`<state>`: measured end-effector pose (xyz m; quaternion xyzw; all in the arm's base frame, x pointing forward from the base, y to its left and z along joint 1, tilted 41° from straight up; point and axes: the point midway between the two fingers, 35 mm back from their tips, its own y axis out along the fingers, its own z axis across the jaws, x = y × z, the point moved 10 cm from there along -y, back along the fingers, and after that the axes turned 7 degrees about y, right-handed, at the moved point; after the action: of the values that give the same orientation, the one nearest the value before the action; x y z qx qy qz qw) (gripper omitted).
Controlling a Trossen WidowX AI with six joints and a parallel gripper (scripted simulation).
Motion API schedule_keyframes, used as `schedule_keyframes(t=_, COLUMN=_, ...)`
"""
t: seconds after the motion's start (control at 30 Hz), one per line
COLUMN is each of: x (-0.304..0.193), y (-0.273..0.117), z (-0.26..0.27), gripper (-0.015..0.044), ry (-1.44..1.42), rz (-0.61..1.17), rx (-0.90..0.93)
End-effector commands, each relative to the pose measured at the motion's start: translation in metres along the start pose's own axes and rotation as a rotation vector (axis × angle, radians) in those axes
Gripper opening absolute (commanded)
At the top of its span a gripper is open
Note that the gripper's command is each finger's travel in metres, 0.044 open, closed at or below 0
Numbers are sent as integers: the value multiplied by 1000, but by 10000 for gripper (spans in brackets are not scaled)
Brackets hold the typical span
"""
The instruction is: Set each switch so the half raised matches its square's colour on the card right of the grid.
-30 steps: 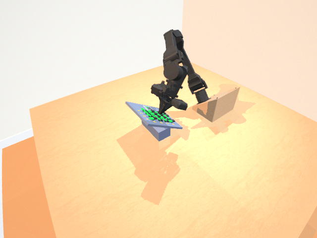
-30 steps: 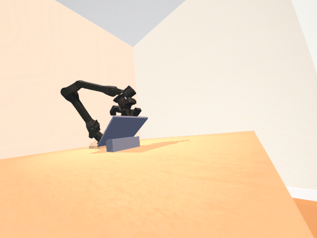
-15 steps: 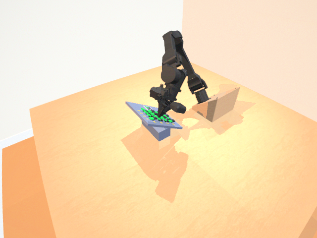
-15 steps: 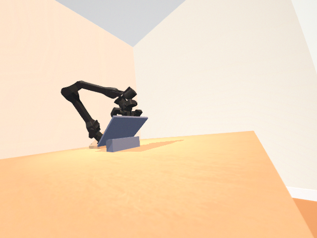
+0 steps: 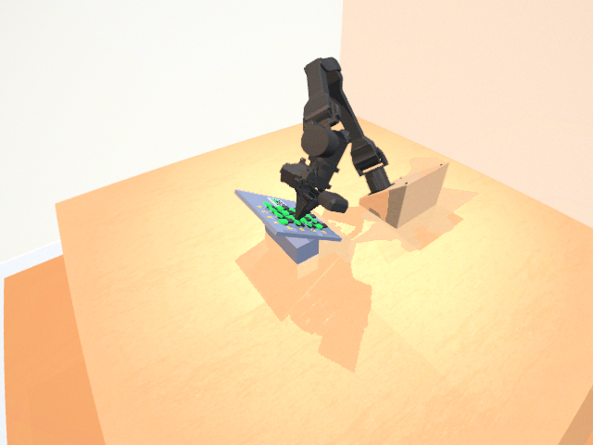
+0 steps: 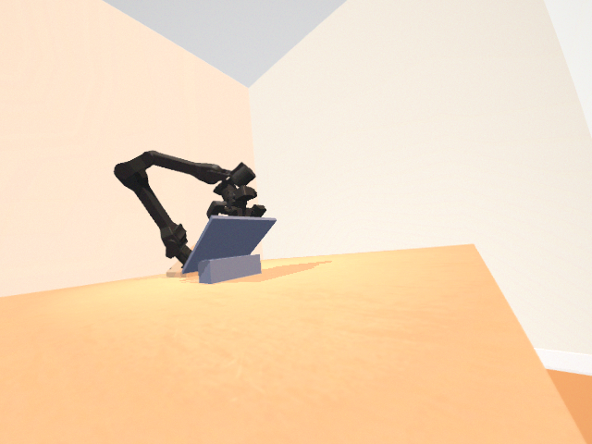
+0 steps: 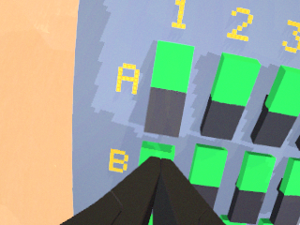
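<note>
The tilted blue panel bears rows of green and dark grey switches. My gripper is shut and empty. In the wrist view its tips are over switch B1, covering its near part; contact is unclear. B1's green far end shows a darker strip. Switch A1 has a paler grey near half than switch A2 and switch A3. The small card is too small to read in the top view and out of the wrist view. Lower rows are mostly hidden.
The panel rests on a blue block. A beige slanted block stands near the arm's base. The wooden table surrounds them. Other switches stand close to the right of the fingertips in the wrist view.
</note>
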<state>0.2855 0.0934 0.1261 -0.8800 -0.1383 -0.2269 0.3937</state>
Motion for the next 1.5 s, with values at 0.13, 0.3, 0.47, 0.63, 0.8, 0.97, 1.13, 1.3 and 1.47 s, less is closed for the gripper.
schedule_keyframes(t=0.13, x=0, y=0, z=1, gripper=0, ry=-4, rz=3, rx=5)
schedule_keyframes(t=0.3, x=0, y=1, z=1, gripper=0, ry=-4, rz=3, rx=5)
schedule_keyframes(t=0.47, x=0, y=2, z=1, gripper=0, ry=-4, rz=3, rx=5)
schedule_keyframes(t=0.63, x=0, y=2, z=1, gripper=0, ry=-4, rz=3, rx=5)
schedule_keyframes(t=0.8, x=0, y=3, z=1, gripper=0, ry=-4, rz=3, rx=5)
schedule_keyframes(t=0.97, x=0, y=4, z=1, gripper=0, ry=-4, rz=3, rx=4)
schedule_keyframes(t=1.13, x=0, y=4, z=1, gripper=0, ry=-4, rz=3, rx=4)
schedule_keyframes(t=1.3, x=0, y=5, z=1, gripper=0, ry=-4, rz=3, rx=4)
schedule_keyframes(t=1.47, x=0, y=6, z=1, gripper=0, ry=-4, rz=3, rx=4)
